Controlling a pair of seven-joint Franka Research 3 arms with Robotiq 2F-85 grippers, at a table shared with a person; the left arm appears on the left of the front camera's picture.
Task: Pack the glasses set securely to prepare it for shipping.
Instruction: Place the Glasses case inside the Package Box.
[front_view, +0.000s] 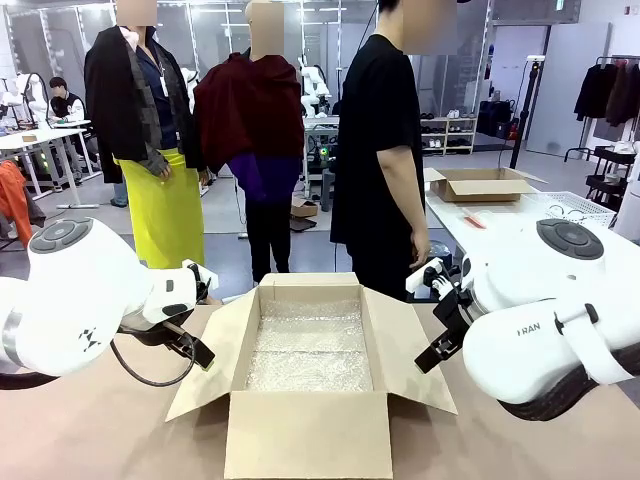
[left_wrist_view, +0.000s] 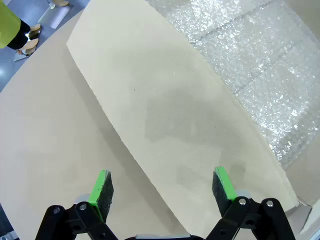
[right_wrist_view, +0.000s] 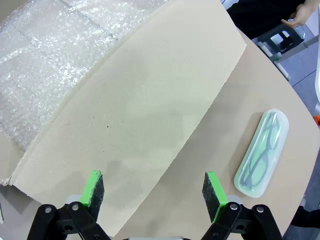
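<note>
Front view: an open cardboard box (front_view: 310, 400) stands in the middle of the table (front_view: 90, 430), its four flaps folded outward and its floor lined with bubble wrap (front_view: 310, 345). The left arm (front_view: 80, 300) and the right arm (front_view: 550, 330) flank the box, one on each side. A person (front_view: 380, 150) in black stands at the far side of the table, just behind the box.

Left wrist view: the left gripper (left_wrist_view: 162, 182) hangs above the left flap (left_wrist_view: 165, 100) of the box. Its green pads (left_wrist_view: 102, 187) are spread wide apart, with nothing between them. The bubble wrap lies beyond the flap, toward the upper right of the picture.

Right wrist view: the right gripper (right_wrist_view: 155, 185) hangs above the right flap (right_wrist_view: 140, 100), its pads (right_wrist_view: 212, 192) likewise spread wide and empty. The mint green glasses case (right_wrist_view: 262, 152) lies flat on the bare table outside the box, near the outer edge of the right flap but not touching it. It is not between the fingers. Dark-framed glasses (right_wrist_view: 265, 145) show through its clear lid. At the upper right corner a hand (right_wrist_view: 302, 15) of the person is visible, well apart from the case.
</note>
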